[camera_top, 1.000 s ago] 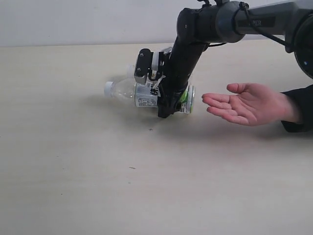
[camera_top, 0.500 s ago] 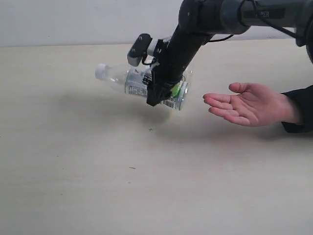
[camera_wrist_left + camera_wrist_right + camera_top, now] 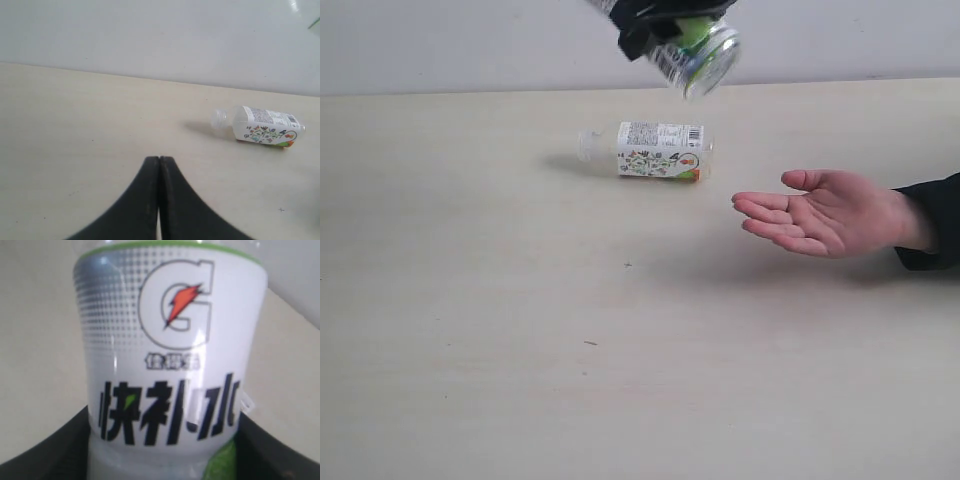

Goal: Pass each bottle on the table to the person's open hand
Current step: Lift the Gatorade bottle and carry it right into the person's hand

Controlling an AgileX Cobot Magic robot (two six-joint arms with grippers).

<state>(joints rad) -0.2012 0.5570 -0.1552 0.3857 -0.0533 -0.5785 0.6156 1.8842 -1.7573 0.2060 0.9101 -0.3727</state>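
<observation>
Fingers [image 3: 47, 455] of your right gripper [image 3: 642, 28] are closed partway around the white label of a Gatorade bottle [image 3: 170, 340] and hold it well above the table [image 3: 520, 330], at the 12 o'clock edge of the exterior view. Your main risk is a slip: the grip sits on a smooth label and the bottle is tilted, base toward 5 o'clock, so a quick swing could slide it out. If you let go before it is over the palm, it would fall onto the table or onto the floral-labelled bottle [image 3: 655, 152], which lies on its side at 10 o'clock from the person's open hand [image 3: 825, 212], roughly under the load. Too fast a descent could also knock the person's outstretched fingertips. Most of the right arm is out of frame, so you cannot judge its reach; only the gripper and the lower half of the bottle show. Your left gripper [image 3: 159, 200] sits well above the table with its fingers pressed together on nothing, facing the lying bottle.
</observation>
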